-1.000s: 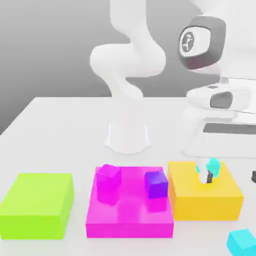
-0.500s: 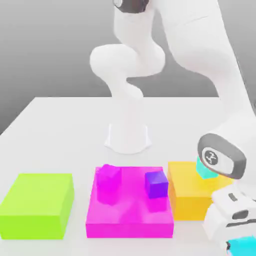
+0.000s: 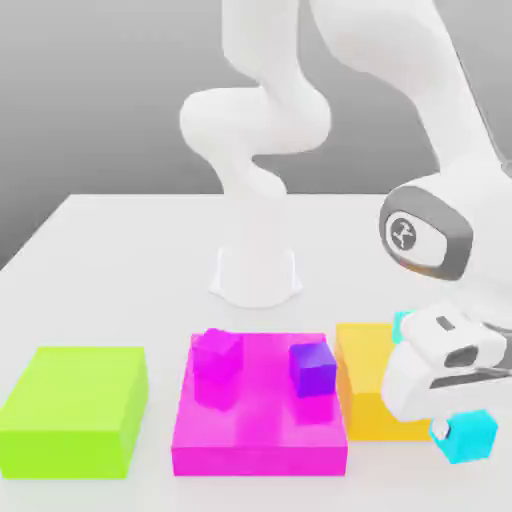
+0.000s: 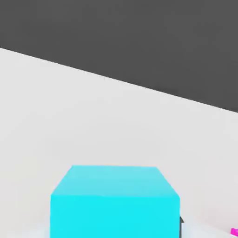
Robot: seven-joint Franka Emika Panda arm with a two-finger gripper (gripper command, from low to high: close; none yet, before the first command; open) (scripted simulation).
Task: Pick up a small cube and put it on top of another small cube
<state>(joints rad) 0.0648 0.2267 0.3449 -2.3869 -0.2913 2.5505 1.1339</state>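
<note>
End effector [image 3: 447, 432] clamped on small plain cyan cube [image 3: 470, 436] near table [image 3: 120, 250] front edge; looks light, rigid, slick; grip opposite flat sides.

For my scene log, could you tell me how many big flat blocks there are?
3: green block at the exterior view's left, magenta block in the middle, orange block right, partly behind the hand.

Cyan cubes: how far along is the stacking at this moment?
Done: the pincer has reached the cyan cube beside the orange block and is shut on it. In hand: the lift. Left: carrying it onto the other cyan cube, which sits on the orange block, mostly hidden behind the arm.
</note>
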